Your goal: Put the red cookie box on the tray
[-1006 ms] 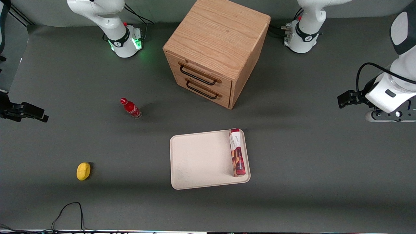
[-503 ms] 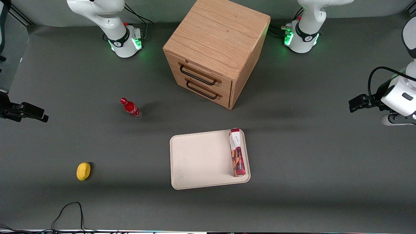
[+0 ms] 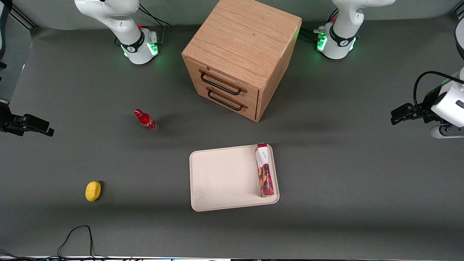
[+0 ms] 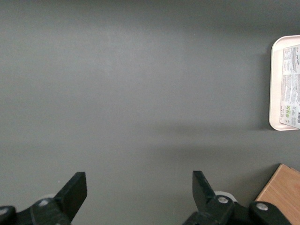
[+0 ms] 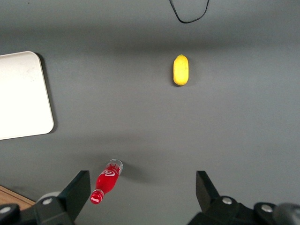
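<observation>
Box (image 3: pixel 264 169), one, lies on tray (image 3: pixel 224 179); tool (image 4: pixel 138 190) spread, well apart.

The gripper (image 4: pixel 139 192) hangs with its fingers spread over bare bench (image 3: pixel 344 174) at the working arm's end, well apart from everything. Between it and the tray (image 3: pixel 224 177) nothing stands. The red cookie box (image 3: pixel 264 169) lies along the tray's edge nearest that arm. The wooden cabinet (image 3: pixel 241 54) rises tall, farther from the front camera than the tray.
</observation>
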